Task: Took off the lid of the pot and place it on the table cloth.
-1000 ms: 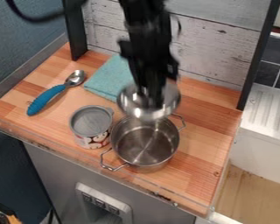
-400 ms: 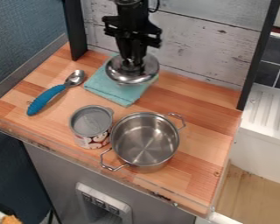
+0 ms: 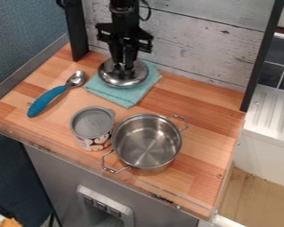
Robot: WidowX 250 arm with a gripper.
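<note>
1. The wooden counter [image 3: 198, 150] was the largest thing, striped in light and reddish brown, and it carried all the kitchen things.
2. The whitewashed board [image 3: 209, 48] stood upright along the counter's far side, between 2 dark posts.
3. The black arm [image 3: 124, 11] came in from the top edge of the view, in front of the board, and its tool [image 3: 124, 69] pointed down, pinching the lid by the top, at its middle.
4. The steel pot [image 3: 147, 144] stood upright and uncovered near the counter's front edge, its 2 wire handles on opposite sides and its inside bare.
5. The teal table cloth [image 3: 125, 97] lay flat beyond the pot, partly hidden by the lid.
6. The round steel lid [image 3: 112, 79] was level or nearly so over the far part of the cloth; whether it touched the fabric, I could not tell.
7. The can [image 3: 92, 123], grey on top with a printed side, stood upright just left of the pot.
8. The blue-handled spoon [image 3: 46, 99] lay left of the cloth, its metal bowl towards the board.
</note>
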